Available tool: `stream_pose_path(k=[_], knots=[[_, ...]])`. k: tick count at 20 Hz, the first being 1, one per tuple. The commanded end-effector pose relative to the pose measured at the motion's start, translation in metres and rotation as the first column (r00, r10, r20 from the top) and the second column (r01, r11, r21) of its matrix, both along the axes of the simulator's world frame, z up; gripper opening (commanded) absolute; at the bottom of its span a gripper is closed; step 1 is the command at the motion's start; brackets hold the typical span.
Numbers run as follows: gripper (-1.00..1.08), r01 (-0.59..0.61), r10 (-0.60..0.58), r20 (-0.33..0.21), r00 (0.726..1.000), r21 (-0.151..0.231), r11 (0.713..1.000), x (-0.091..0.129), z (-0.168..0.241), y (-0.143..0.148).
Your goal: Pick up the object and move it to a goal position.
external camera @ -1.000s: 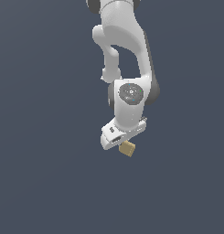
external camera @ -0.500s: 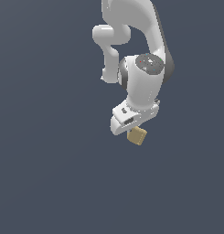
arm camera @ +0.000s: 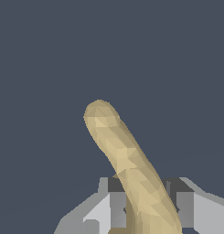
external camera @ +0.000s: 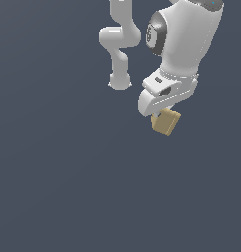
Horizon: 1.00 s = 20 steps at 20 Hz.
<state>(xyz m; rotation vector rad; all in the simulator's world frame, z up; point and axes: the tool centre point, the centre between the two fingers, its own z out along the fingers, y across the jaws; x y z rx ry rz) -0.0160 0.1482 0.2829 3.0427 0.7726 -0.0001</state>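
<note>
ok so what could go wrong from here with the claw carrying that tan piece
1. The tan piece hangs tilted below the claw, and in the wrist view most of its length sticks out past the fingers. Held only at one end, it might pivot or slip during a fast move.
2. No goal marker shows in either view, so whether it is heading to the right spot cannot be checked here.

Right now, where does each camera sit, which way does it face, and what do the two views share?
Exterior view: off the arm, facing the white arm; white gripper holds the small tan blocky object against plain grey.
Wrist view: on the wrist, looking along the grey fingers past the object.
Shared: gripper and object.
</note>
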Motion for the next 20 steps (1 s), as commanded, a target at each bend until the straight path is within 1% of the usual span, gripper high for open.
stream_pose_path(k=[1, 7, 11, 15, 20], knots=[[-1.0, 0.0, 0.0, 0.0, 1.0, 0.0, 1.0, -0.011, 0.026, 0.014], [-1.0, 0.0, 0.0, 0.0, 1.0, 0.0, 1.0, -0.032, 0.084, 0.046], [-1.0, 0.0, 0.0, 0.0, 1.0, 0.001, 1.0, -0.042, 0.113, 0.063], [-1.0, 0.0, 0.0, 0.0, 1.0, 0.001, 1.0, -0.048, 0.133, 0.074], [-1.0, 0.001, -0.001, 0.0, 1.0, 0.002, 1.0, -0.051, 0.145, 0.082]])
